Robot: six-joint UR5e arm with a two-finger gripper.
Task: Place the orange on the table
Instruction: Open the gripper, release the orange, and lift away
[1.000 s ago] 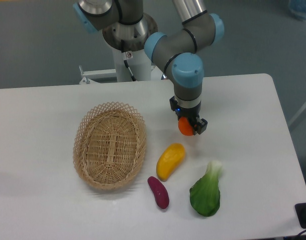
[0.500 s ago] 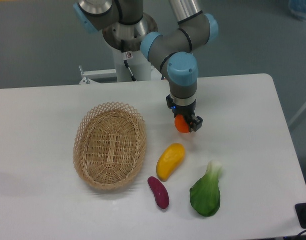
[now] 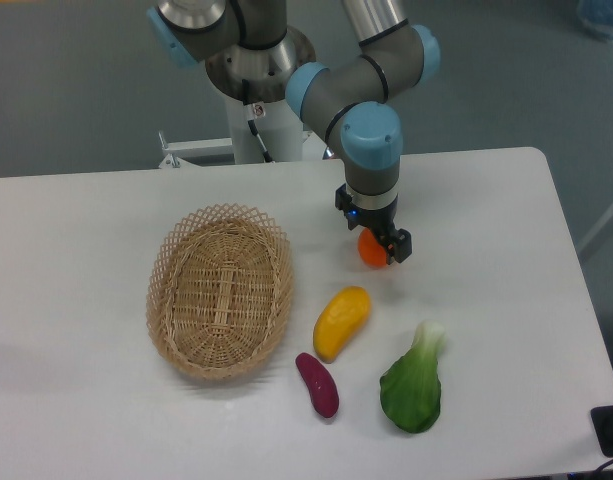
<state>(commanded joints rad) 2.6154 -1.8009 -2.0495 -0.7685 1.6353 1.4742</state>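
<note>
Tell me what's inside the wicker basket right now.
Nothing shows inside the wicker basket; its woven floor is visible across the whole oval. The orange is outside it, to the right, under the gripper. What lies under the basket is covered.

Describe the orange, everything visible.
The orange is small, round, smooth and bright orange. Only part of it shows: the gripper is open above it, black fingers on either side. It sits right of the basket and above the yellow fruit, touching neither. It rests on the table.
</note>
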